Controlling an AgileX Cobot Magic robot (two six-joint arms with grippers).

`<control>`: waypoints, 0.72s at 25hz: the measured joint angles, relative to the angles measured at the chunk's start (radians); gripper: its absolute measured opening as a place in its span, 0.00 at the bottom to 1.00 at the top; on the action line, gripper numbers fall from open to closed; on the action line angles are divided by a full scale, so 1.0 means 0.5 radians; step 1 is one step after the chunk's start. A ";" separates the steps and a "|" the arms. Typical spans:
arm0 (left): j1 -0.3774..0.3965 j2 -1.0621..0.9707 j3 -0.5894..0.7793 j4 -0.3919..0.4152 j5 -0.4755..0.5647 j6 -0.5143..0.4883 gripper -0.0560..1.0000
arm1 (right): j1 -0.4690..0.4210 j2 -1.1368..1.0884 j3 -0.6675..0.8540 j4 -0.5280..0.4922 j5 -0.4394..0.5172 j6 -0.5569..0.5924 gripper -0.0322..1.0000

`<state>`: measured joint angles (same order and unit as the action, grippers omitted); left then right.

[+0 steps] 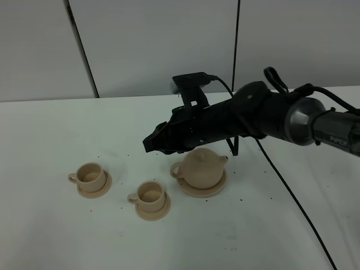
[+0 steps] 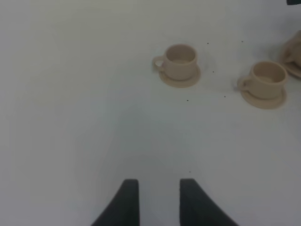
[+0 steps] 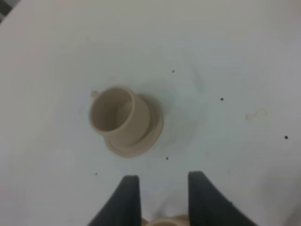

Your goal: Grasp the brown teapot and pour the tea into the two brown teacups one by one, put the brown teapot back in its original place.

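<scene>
The brown teapot [image 1: 201, 167] stands upright with its lid on, resting on the wide saucer that is its original place [image 1: 218, 188]. The two brown teacups [image 1: 90, 175] [image 1: 151, 194] sit on small saucers to its left. My right gripper [image 1: 151, 144] hovers above the table just left of the teapot, open and holding nothing. In the right wrist view one teacup [image 3: 120, 117] lies ahead of the open right gripper [image 3: 163, 197], and a tan rim [image 3: 164, 221] peeks between the fingers. The left gripper [image 2: 159, 200] is open over bare table, far from both teacups [image 2: 178, 63] [image 2: 265, 82].
The white table [image 1: 50, 135] carries small dark specks around the tea set. A black cable [image 1: 292, 202] runs across the table right of the teapot. Pale wall panels stand behind the table's far edge.
</scene>
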<state>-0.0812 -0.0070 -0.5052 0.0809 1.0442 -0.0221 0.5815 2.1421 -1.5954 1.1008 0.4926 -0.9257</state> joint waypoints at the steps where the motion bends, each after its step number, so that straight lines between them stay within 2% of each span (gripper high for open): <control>1: 0.000 0.000 0.000 0.000 0.000 0.000 0.32 | 0.002 0.024 -0.051 -0.083 0.022 0.092 0.27; 7: 0.000 0.000 0.000 0.002 0.000 0.004 0.32 | 0.006 0.184 -0.326 -0.533 0.163 0.578 0.27; 10: 0.000 0.000 0.000 0.002 0.000 0.002 0.32 | 0.006 0.253 -0.420 -0.694 0.220 0.770 0.27; 15: 0.000 0.000 0.000 0.002 0.000 0.002 0.32 | 0.006 0.343 -0.523 -0.896 0.312 0.998 0.27; 18: 0.000 0.000 0.000 0.002 0.000 0.002 0.32 | 0.006 0.379 -0.563 -0.940 0.344 1.052 0.27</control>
<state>-0.0812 -0.0070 -0.5052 0.0817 1.0442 -0.0212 0.5842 2.3318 -1.8770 0.6309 0.6644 -0.3998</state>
